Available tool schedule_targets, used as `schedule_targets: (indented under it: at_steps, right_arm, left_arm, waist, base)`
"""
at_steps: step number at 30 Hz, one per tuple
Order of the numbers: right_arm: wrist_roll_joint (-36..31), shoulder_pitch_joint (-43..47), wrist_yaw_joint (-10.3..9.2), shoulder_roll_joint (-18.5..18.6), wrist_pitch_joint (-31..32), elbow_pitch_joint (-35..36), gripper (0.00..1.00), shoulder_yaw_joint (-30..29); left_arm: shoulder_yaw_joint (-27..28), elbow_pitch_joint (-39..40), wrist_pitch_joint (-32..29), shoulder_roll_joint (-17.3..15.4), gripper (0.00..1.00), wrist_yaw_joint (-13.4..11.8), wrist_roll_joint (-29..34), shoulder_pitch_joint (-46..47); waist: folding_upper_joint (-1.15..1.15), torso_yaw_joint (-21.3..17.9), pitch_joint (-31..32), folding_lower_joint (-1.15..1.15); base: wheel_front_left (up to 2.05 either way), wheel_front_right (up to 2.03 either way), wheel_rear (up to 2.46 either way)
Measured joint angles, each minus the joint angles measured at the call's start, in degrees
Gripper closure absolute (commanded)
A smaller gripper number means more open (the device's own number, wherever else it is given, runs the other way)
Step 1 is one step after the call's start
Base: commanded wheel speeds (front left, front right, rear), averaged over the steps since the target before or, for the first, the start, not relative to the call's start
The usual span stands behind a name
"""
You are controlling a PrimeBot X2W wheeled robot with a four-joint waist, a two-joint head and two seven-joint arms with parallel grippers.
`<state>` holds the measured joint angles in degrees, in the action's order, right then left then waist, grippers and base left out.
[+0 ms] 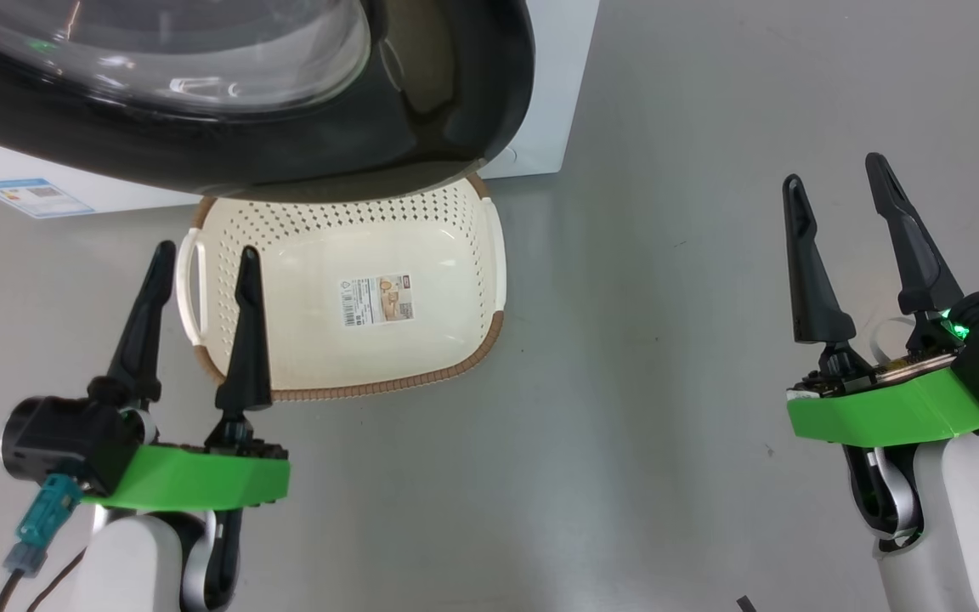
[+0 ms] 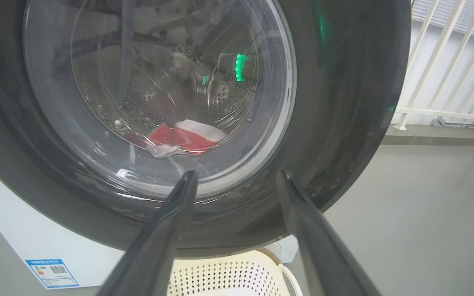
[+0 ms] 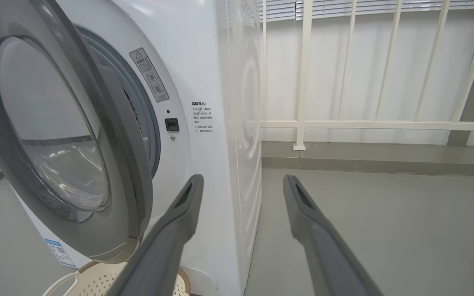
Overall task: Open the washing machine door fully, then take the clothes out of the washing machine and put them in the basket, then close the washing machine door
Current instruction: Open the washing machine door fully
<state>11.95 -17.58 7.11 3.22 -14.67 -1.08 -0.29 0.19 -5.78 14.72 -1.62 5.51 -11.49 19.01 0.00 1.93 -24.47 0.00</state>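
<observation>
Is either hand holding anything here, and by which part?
Nothing is held. The left hand and right hand are both open and empty; the clothes lie untouched.

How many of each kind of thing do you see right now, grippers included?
washing machine: 1
door: 1
basket: 1
pile of clothes: 1
grippers: 2 (left gripper, right gripper)
Total: 6

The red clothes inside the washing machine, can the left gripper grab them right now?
Probably not yet. The washing machine door, only partly open, stands between the open left gripper and the clothes, which show through its glass.
</observation>
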Motion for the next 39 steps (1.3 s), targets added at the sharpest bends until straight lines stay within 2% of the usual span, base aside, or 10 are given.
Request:
schedule_targets:
  at_steps: [10, 11, 12, 13, 16, 20, 26, 29, 35, 39]
  right_arm:
    - [0.56, -0.01, 0.0, 0.0, 0.0, -0.54, 0.0, -0.34]
    - [0.56, -0.01, 0.0, 0.0, 0.0, -0.58, 0.31, -0.36]
    - [0.56, -0.01, 0.0, 0.0, -0.01, -0.69, 0.77, -0.36]
    - [0.62, -0.03, 0.0, 0.0, -0.01, -0.92, 1.0, -0.31]
    - [4.58, -0.2, 0.0, -0.03, -0.01, -2.18, 1.0, 0.01]
    - [20.81, -2.76, -0.01, 0.08, -0.02, -6.39, 1.0, -0.26]
    - [34.3, -13.02, -0.01, 0.13, -0.03, -13.03, 1.0, 7.51]
    - [43.32, -17.39, -0.01, 0.25, -0.01, -16.36, 1.0, 11.43]
    - [62.9, -27.08, -0.01, 1.1, 6.92, -18.5, 1.0, 13.93]
    - [72.8, -32.08, -0.01, 1.71, 15.96, -19.47, 1.0, 14.38]
  left_arm:
    - [-0.25, -0.23, 0.0, 0.0, 0.0, 0.0, 0.0, 0.01]
    - [-0.26, -0.23, 0.0, 0.0, 0.0, 0.0, 0.0, 0.01]
    - [-0.29, -0.23, 0.0, 0.0, 0.0, 0.0, 0.0, 0.01]
    - [-0.32, -0.22, 0.0, 0.0, 0.0, 0.0, 0.0, 0.02]
    - [-0.33, -0.2, 0.0, 0.0, 0.0, -0.01, -0.01, 0.02]
    - [-0.45, -0.19, 0.0, 0.0, 0.0, -0.01, -0.01, 0.03]
    - [-0.78, 0.01, 0.0, 0.01, 0.0, -0.02, -0.18, 0.28]
    - [-0.87, 0.21, 0.0, 0.01, 0.0, -0.03, -0.19, 0.6]
    - [-1.32, 1.22, 0.0, 0.01, 0.0, -0.53, -0.68, 0.92]
    - [-1.94, 1.46, 0.0, 0.02, 0.0, -0.77, -0.85, 1.0]
  waist:
    - [0.0, 0.46, -0.16, 0.0]
    - [0.0, 0.51, -0.23, 0.0]
    - [0.0, 0.57, -0.3, 0.0]
    - [0.0, 0.64, -0.38, 0.0]
    - [0.0, 0.8, -0.65, 0.0]
    - [0.0, 1.04, -0.93, 0.0]
    - [0.0, 1.66, -1.34, 0.0]
    - [0.0, 2.02, -1.59, 0.0]
    - [0.0, 2.61, -2.61, 0.0]
    - [0.0, 3.2, -3.36, 0.0]
  base:
    - [0.0, 0.0, 0.0]
    - [0.0, 0.0, 0.0]
    - [0.0, 0.0, 0.0]
    - [0.0, 0.0, 0.0]
    - [0.0, 0.0, 0.0]
    - [0.0, 0.0, 0.0]
    - [0.0, 0.0, 0.0]
    - [0.0, 0.0, 0.0]
    - [0.0, 0.0, 0.0]
    - [0.0, 0.0, 0.0]
